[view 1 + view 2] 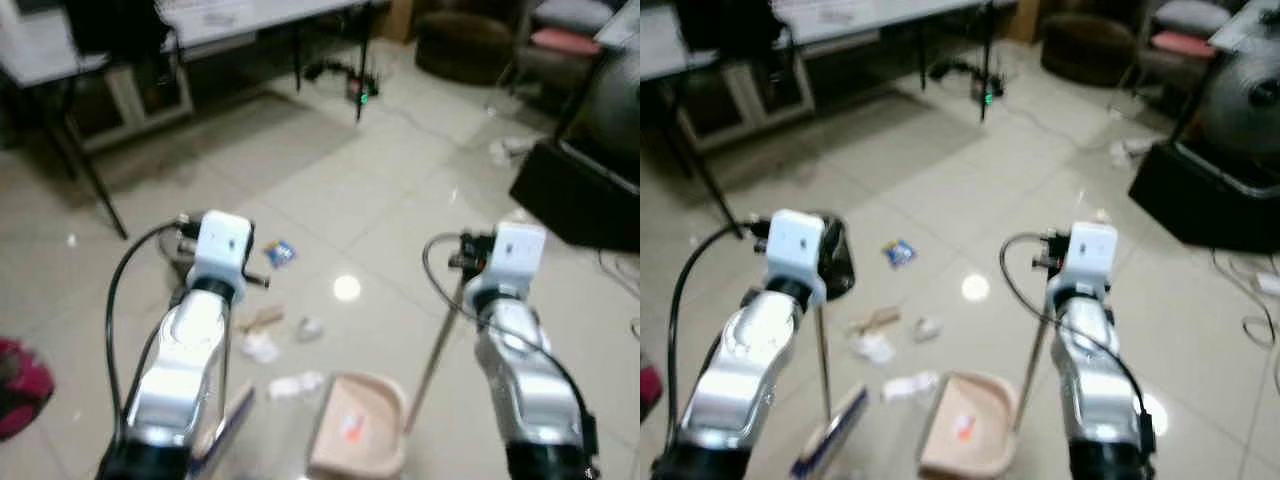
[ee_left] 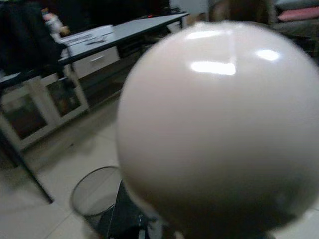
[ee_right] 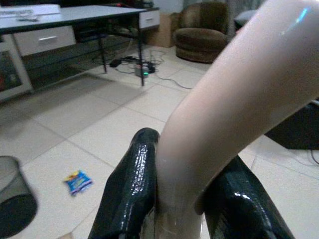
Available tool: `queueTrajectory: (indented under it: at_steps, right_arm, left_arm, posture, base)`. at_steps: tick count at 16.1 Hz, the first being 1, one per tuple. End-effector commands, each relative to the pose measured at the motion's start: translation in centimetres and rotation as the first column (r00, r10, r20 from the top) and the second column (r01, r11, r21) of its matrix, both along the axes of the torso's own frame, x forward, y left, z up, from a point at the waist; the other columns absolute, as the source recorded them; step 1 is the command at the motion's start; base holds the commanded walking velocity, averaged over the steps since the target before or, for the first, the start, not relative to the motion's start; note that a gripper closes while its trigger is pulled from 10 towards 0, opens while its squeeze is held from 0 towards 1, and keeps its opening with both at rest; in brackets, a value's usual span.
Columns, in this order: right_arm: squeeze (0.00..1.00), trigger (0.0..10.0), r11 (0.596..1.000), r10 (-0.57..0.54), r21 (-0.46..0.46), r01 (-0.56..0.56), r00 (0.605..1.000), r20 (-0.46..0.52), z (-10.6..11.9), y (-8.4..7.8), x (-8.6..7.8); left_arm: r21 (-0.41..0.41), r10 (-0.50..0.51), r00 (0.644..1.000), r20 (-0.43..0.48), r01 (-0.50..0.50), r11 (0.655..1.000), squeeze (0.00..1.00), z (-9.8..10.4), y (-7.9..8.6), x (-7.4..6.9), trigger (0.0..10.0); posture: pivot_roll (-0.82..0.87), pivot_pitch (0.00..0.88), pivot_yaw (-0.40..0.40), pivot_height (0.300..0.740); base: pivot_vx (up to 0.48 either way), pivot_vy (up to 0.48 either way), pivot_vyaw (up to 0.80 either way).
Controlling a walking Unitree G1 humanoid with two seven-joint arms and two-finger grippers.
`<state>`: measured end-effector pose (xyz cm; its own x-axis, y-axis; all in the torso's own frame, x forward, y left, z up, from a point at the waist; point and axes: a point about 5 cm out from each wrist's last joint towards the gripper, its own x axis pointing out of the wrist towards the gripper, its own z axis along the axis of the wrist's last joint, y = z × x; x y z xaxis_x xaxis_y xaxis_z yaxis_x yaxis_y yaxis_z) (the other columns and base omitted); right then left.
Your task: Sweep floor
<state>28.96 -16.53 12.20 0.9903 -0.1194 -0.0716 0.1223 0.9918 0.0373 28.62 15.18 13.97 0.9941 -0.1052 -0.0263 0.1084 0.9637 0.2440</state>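
Left gripper (image 2: 149, 226): on broom (image 1: 830, 435) handle; rounded glossy cream knob hides the fingers, so jaw state cannot be told. Brush head low on floor, angled toward the litter.
Litter (image 1: 262, 345): crumpled white scraps and a tan piece on glossy pale tiles just ahead of the pan; blue wrapper (image 1: 280, 252) farther off.
Dustpan (image 1: 360, 425): beige plastic, mouth toward the scraps, likely set to catch them.
Right gripper (image 3: 192, 209): black fingers (image 3: 132, 189) clamped on the pan's smooth curved handle.
Bin (image 2: 92, 191): dark wire mesh, nearby.
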Motion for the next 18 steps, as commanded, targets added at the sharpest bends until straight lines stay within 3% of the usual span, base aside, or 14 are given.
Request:
queueTrajectory:
  at_steps: [1,5,7,9,11,12,14,18]
  right_arm:
    - [0.00,10.0,1.000,0.017,0.021,-0.018,0.999,0.047,1.01,0.36,0.21]
    - [0.00,10.0,1.000,0.015,0.022,-0.016,0.999,0.045,0.97,0.32,0.19]
    - [0.00,10.0,1.000,0.016,0.022,-0.017,0.999,0.045,0.94,0.32,0.20]
    - [0.00,10.0,1.000,0.018,0.020,-0.019,0.999,0.046,0.93,0.39,0.23]
    - [0.00,10.0,1.000,0.019,0.019,-0.020,0.999,0.047,0.91,0.38,0.20]
    - [0.00,10.0,1.000,0.018,0.017,-0.018,0.999,0.050,0.94,0.36,0.20]
    - [0.00,10.0,1.000,0.017,0.012,-0.018,0.998,0.063,1.23,0.38,0.23]
    - [0.00,10.0,1.000,0.014,0.018,-0.015,0.998,0.067,1.42,0.37,0.34]
  left_arm:
    - [0.021,0.002,0.999,0.032,-0.002,1.000,0.00,0.78,0.06,0.13,10.0]
    - [0.022,0.001,0.999,0.033,-0.001,1.000,0.00,0.77,0.04,0.14,10.0]
    - [0.036,-0.008,0.999,0.045,0.006,0.999,0.00,0.90,-0.02,0.17,10.0]
    - [0.107,-0.021,0.999,0.043,0.016,0.994,0.00,0.80,-0.08,0.16,10.0]
    - [0.072,-0.005,0.999,0.044,0.002,0.997,0.00,0.80,-0.12,0.10,10.0]
    - [0.005,0.019,0.999,0.037,-0.019,1.000,0.00,0.83,-0.08,0.13,10.0]
    - [-0.055,0.034,0.999,0.024,-0.032,0.998,0.00,1.03,0.12,0.31,10.0]
    - [-0.048,0.023,0.999,0.036,-0.022,0.999,0.00,0.99,-0.07,0.43,10.0]
  posture:
    - [-0.03,0.005,0.007,0.740]
    - [-0.03,0.003,0.007,0.740]
    - [-0.03,0.000,0.005,0.740]
    - [-0.03,0.000,0.006,0.740]
    - [-0.03,0.000,0.008,0.740]
    - [-0.03,0.000,0.008,0.740]
    - [-0.03,0.000,0.011,0.740]
    - [-0.04,0.000,0.012,0.740]
  base:
    - [0.000,0.352,0.00]
    - [0.000,0.352,0.00]
    - [0.000,0.000,0.00]
    - [0.000,-0.480,0.00]
    - [0.000,-0.480,0.00]
    - [0.000,0.000,0.00]
    - [0.000,0.000,0.00]
    - [0.000,0.000,0.00]
